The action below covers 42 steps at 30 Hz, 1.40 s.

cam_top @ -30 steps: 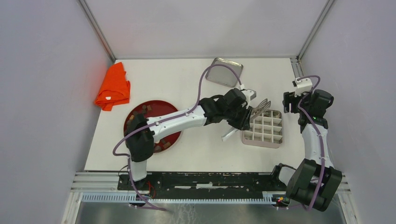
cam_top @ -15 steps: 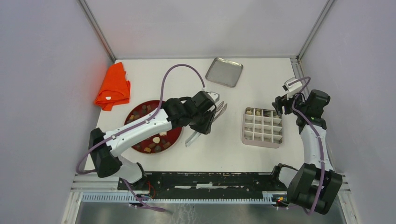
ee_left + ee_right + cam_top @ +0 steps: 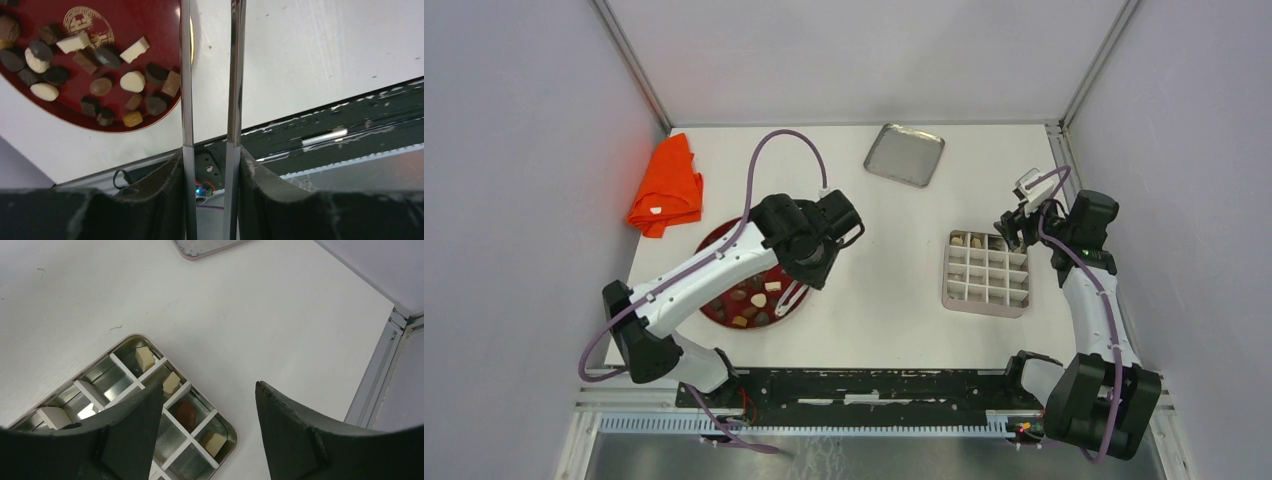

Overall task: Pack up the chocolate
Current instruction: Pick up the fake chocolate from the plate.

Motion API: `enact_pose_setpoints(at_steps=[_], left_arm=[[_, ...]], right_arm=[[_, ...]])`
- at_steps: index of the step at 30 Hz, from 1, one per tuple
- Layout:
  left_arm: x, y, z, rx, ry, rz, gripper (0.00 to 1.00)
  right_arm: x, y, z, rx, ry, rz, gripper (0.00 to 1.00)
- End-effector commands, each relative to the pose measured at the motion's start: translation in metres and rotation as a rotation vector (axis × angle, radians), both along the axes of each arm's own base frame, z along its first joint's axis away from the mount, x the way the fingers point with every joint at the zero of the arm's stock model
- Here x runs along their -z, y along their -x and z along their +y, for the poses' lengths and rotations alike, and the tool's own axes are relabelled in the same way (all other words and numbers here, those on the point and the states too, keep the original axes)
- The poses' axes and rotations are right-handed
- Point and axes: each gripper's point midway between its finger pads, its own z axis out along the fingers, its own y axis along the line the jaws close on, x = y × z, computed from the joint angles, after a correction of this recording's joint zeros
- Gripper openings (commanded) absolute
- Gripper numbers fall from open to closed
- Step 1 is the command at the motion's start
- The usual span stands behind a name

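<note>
Many chocolates point(image 3: 132, 81) lie on the red plate point(image 3: 150, 20) just beside the tongs point(image 3: 186, 100) clamped in the left gripper point(image 3: 210, 167); the right gripper point(image 3: 207, 390) gapes over the divided box point(image 3: 232, 437).

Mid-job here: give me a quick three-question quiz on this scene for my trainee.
1. True or false: the right claw is shut.
2. The left claw holds: A a wooden spoon, B long shiny metal tongs, C nothing.
3. Where do most of the small brown and cream chocolate pieces lie?
Key: 1 false, it is open and empty. 2 B. 3 On the round red plate.
</note>
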Motion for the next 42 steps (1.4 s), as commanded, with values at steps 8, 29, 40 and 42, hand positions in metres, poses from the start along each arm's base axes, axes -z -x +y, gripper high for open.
enact_pose_setpoints(at_steps=[8,29,40,42], left_arm=[[0.029,0.020,0.039,-0.248,0.008,0.092,0.42],[0.060,0.049,0.094,-0.431,0.063,0.206,0.26],[0.075,0.071,0.099,-0.417,0.036,0.296,0.19],[0.077,0.072,0.100,-0.416,0.028,0.305,0.19]], right_arm=[[-0.011,-0.001,0.014,-0.069,0.003,-0.029,0.74],[-0.002,-0.002,0.016,-0.069,-0.009,0.006,0.74],[0.000,-0.004,0.014,-0.063,-0.001,0.012,0.74],[0.000,-0.004,0.014,-0.063,0.000,0.012,0.74]])
